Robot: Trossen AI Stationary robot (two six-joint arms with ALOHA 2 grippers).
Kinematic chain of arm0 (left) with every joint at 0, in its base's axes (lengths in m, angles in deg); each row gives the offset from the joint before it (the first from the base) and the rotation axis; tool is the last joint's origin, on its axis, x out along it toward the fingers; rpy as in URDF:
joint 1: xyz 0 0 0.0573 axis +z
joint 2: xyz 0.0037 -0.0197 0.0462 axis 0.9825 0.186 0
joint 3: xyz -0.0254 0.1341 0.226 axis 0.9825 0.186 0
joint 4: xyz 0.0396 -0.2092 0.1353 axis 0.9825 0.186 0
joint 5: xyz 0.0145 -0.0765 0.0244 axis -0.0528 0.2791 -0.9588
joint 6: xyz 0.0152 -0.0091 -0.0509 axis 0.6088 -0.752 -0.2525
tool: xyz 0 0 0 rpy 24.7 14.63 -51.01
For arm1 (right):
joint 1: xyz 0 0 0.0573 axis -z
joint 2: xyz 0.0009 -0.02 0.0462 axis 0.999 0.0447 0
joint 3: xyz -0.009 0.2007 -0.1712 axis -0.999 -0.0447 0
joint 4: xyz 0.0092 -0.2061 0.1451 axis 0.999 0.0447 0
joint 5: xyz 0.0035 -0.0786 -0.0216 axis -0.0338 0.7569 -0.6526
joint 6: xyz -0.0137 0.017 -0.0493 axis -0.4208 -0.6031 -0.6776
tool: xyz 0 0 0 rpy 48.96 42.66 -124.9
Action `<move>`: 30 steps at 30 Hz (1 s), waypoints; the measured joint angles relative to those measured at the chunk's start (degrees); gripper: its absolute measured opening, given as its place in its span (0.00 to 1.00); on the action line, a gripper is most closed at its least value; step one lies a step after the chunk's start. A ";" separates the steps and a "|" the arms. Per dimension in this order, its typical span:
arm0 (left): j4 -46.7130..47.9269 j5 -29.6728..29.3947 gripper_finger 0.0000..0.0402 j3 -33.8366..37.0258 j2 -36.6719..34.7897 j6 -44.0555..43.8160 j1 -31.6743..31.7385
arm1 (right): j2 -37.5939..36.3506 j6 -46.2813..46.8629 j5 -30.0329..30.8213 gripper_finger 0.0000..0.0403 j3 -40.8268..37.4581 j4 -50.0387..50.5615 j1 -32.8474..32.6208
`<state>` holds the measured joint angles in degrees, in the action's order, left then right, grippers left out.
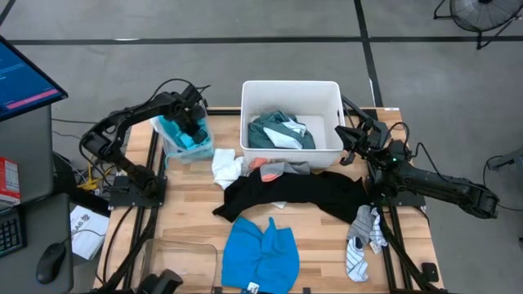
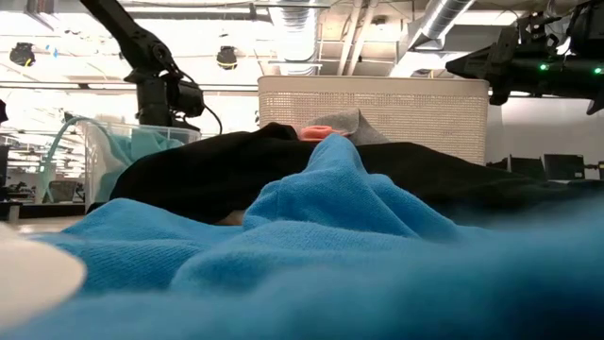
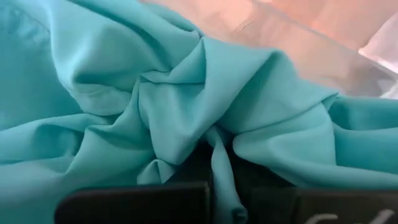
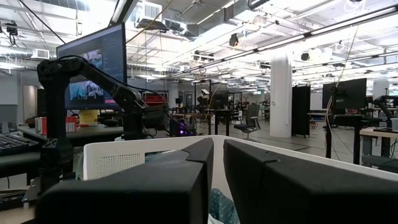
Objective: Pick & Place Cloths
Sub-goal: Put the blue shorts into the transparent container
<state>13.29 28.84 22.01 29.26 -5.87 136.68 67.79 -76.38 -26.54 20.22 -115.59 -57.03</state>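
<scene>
At the table's near edge lies a bright blue cloth (image 1: pixel 260 251), spread flat. Toward the near right corner, 2 striped socks (image 1: pixel 363 237) lie side by side. Behind the blue cloth, a large black garment (image 1: pixel 294 196) stretches across the middle of the table, with a white cloth (image 1: pixel 226 170) at its left end and a small grey and pink piece (image 1: pixel 278 169) on its far edge. Farther back stands the white tub (image 1: pixel 331 96), holding a teal-green garment (image 1: pixel 280 133). The right gripper (image 1: pixel 346 147) hovers at the tub's right wall, its fingers almost together and holding nothing. Near the far left corner, a clear bin (image 1: pixel 173 149) holds a turquoise cloth (image 3: pixel 143 93). The left gripper (image 1: pixel 194 122) reaches down into that bin, clamped tight on a fold of the turquoise cloth.
</scene>
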 joint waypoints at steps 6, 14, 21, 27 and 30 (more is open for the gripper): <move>-0.92 -0.55 0.00 0.27 0.24 -7.82 1.93 | -0.02 0.01 0.00 0.09 0.02 -0.01 -0.01; -1.34 -1.32 0.00 0.69 2.08 -7.44 1.10 | -0.02 0.00 0.00 0.09 0.02 0.01 0.01; -1.45 -2.59 0.00 1.34 2.91 -7.33 -0.39 | -0.02 0.01 0.00 0.09 0.02 0.01 0.01; -0.98 -1.17 0.00 1.38 0.97 -7.87 -0.41 | 0.00 0.00 0.00 0.09 0.02 0.01 0.00; -0.84 -1.06 0.02 1.43 -2.72 -8.57 -0.43 | -0.02 0.01 0.00 0.09 0.00 0.01 -0.01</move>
<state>12.44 27.77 23.44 26.54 -14.44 136.25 67.77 -76.37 -26.54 20.22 -115.58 -57.05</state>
